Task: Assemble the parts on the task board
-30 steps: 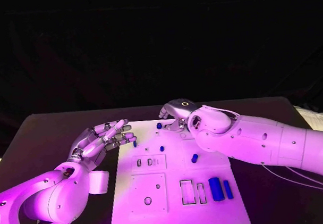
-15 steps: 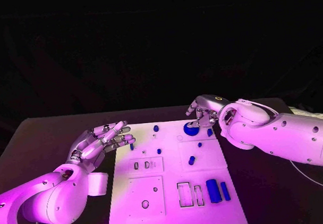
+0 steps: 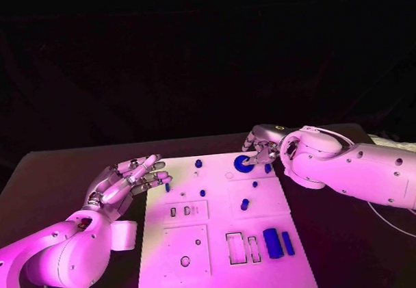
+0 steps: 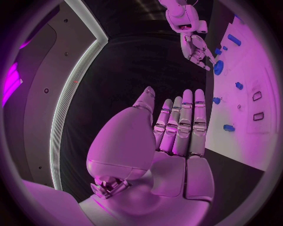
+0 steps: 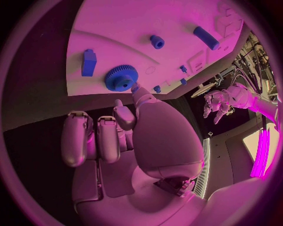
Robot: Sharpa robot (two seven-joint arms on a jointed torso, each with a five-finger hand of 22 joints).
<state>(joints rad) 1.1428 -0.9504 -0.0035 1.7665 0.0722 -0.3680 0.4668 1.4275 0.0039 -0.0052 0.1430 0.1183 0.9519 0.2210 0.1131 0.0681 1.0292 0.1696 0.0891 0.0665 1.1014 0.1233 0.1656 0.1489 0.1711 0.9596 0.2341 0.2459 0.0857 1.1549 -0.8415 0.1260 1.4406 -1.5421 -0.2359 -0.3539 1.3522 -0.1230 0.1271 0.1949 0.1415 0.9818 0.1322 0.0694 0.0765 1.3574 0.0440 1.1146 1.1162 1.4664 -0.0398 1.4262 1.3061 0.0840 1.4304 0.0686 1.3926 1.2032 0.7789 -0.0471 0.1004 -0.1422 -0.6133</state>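
Note:
The white task board (image 3: 221,280) lies in the middle of the black table. A blue gear (image 3: 243,162) sits flat near its far right corner. My right hand (image 3: 261,146) hovers just beyond the gear, fingers pointing down; in the right wrist view one fingertip (image 5: 136,88) touches the gear's (image 5: 120,77) rim and nothing is gripped. A blue block (image 5: 88,62) stands beside the gear. My left hand (image 3: 132,179) hangs at the board's far left corner, fingers stretched out and empty. A blue cylinder (image 3: 272,239) and a thin blue bar (image 3: 288,243) lie at the board's right side.
Small blue pegs (image 3: 198,163) (image 3: 245,204) stand on the board among rectangular slots (image 3: 236,247) and a round hole (image 3: 185,261). A pale crumpled thing (image 3: 407,144) lies at the table's right edge. A cable (image 3: 414,224) trails under my right arm.
My right hand has drawn back to the right from over the board's far middle, uncovering the blue gear. The left hand has stayed where it was.

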